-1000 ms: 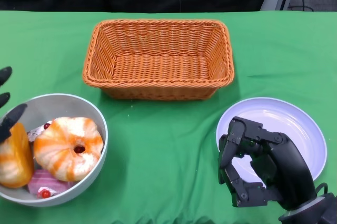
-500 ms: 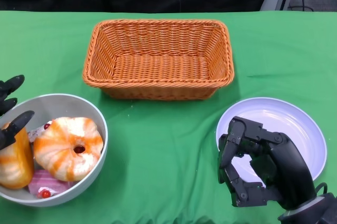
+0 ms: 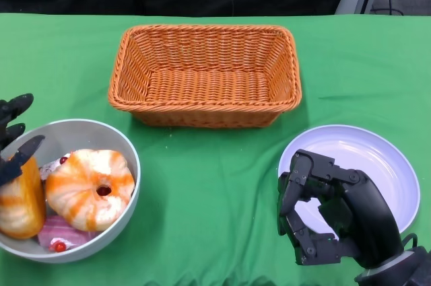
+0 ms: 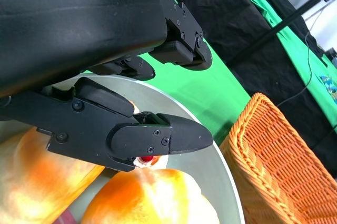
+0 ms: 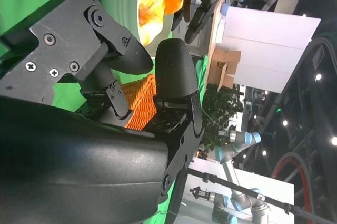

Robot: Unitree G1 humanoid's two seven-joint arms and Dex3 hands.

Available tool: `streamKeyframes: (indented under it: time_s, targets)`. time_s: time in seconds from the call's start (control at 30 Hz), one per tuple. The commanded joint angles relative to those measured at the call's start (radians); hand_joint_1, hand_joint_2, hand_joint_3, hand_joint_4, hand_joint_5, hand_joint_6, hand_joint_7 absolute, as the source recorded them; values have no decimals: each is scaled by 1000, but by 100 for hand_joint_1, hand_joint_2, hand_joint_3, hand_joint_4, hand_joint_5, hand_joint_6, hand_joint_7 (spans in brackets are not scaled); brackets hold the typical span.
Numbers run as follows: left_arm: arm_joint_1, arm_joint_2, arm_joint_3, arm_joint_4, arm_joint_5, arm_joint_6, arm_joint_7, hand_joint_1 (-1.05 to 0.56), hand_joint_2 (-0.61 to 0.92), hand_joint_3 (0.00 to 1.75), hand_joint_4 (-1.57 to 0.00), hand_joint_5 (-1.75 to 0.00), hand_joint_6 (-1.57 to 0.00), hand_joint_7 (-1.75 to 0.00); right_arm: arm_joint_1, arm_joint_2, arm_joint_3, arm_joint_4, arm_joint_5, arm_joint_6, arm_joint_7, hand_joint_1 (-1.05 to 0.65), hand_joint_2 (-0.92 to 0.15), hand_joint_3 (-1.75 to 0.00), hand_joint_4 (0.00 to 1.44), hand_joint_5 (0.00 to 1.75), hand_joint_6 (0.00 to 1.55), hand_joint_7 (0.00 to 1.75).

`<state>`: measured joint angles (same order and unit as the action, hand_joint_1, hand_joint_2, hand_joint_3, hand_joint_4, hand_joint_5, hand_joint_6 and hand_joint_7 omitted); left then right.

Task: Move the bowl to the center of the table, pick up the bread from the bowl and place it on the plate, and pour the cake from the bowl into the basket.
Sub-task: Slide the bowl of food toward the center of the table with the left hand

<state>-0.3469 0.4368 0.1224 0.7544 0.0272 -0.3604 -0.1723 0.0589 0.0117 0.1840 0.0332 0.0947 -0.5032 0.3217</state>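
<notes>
Covering the whole table (image 3: 202, 185), a green cloth; at the far middle, empty, the wicker basket (image 3: 205, 74); near left, the grey bowl (image 3: 128, 158) with bread (image 3: 89, 188) and pink cake (image 3: 54, 235); near right, the white plate (image 3: 377, 155). Spread at the bowl's left rim, holding nothing, the left hand (image 3: 13, 138); curled over the plate's near edge, empty, the right hand (image 3: 330, 215).

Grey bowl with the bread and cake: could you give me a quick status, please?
Left hand open at grey bowl rim, no grip. Right hand empty, fingers curled, over white plate. Bowl at table's left; path clear.
</notes>
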Motion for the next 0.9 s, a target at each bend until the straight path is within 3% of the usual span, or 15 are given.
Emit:
streamKeyframes:
  time_s: [0.03, 0.53, 0.9]
  targets:
    - [42, -39, 1, -78, -37, 116, -20, -65, 92, 50, -48, 0, -37, 0, 6, -7, 0, -11, 6, 8, -1, -8, -45, -133, 87, 175, 67, 168]
    - [147, -157, 18, -433, -80, 416, 49, -71, 92, 56, -36, 0, -32, 0, 9, -12, 0, -14, 6, 6, 4, -7, -43, -136, 87, 175, 67, 168]
    - [165, -205, 11, -523, -47, 487, 115, -67, 92, 58, -32, 0, -30, 0, 11, -8, 0, -9, -6, -11, -5, -9, -41, -138, 87, 175, 67, 167]
